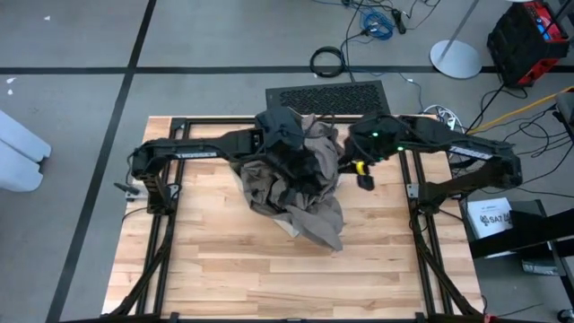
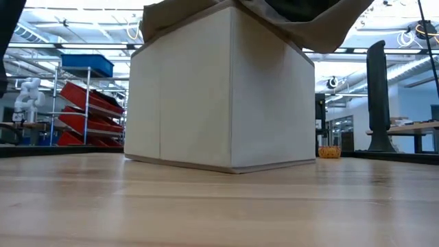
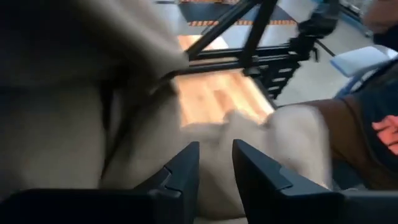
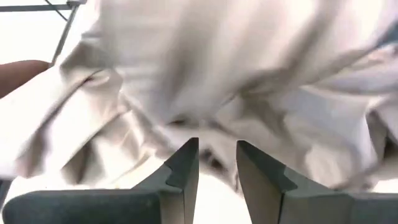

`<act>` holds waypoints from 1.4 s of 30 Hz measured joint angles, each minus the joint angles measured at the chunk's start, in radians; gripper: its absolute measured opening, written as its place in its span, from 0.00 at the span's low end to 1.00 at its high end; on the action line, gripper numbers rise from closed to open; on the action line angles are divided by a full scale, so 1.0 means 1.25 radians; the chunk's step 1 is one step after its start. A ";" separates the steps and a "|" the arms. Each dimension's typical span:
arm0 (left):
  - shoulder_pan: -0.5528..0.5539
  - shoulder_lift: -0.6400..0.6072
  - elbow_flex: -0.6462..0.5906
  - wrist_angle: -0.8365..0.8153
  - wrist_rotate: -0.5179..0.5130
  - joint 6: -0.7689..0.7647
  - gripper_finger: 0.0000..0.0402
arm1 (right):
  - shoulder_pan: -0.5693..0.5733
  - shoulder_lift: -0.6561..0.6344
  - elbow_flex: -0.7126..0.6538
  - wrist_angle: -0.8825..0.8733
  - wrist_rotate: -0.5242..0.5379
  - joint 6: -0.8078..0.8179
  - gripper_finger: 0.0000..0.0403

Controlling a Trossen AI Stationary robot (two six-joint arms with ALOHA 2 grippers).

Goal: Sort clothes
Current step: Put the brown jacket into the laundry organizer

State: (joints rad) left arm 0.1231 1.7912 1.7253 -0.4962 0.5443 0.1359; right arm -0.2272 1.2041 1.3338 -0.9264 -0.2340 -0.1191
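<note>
A taupe-brown piece is draped in a heap over a pale box at the middle of the table and hangs over the box's top edge. My left gripper is above the heap's middle, and its fingers stand a narrow gap apart with cloth between them. My right gripper is at the heap's far right side, and its fingers are also narrowly apart on pale cloth. No other garments show. My left gripper is closing on a bunched fold of the taupe-brown piece between its two fingers, coming from above at a slant. How many layers it has I cannot tell. The cloth falls slack from it onto the heap. My right gripper has a crumpled fold of the same cloth at its fingertips, coming from the table's right side. The fingers hide the exact place of contact. The cloth spreads slack away from it over the heap.
Bare wooden table lies near and to the left and right of the heap. A dark perforated panel lies at the far edge. A person's hand and brown sleeve show beyond the table.
</note>
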 joint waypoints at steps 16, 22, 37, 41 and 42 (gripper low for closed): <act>0.030 -0.086 -0.142 0.162 0.181 -0.113 0.16 | 0.190 -0.210 -0.260 0.133 -0.006 0.152 0.24; 0.012 -0.145 -0.141 0.202 0.244 -0.125 0.16 | 0.260 -0.219 -0.431 0.184 0.002 0.262 0.24; 0.110 -0.282 -0.154 0.217 -0.088 -0.055 0.16 | 0.386 -0.125 -0.554 0.556 0.019 0.318 0.24; 0.142 -0.212 -0.159 0.176 -0.085 -0.062 0.16 | 0.418 -0.104 -0.554 0.646 0.019 0.317 0.24; 0.147 -0.198 -0.159 0.169 -0.114 -0.061 0.16 | 0.424 -0.100 -0.554 0.670 0.022 0.317 0.24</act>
State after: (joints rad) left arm 0.3073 1.5435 1.5269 -0.2848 0.4023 0.0591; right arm 0.3025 1.0793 0.6418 -0.0889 -0.2068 0.2768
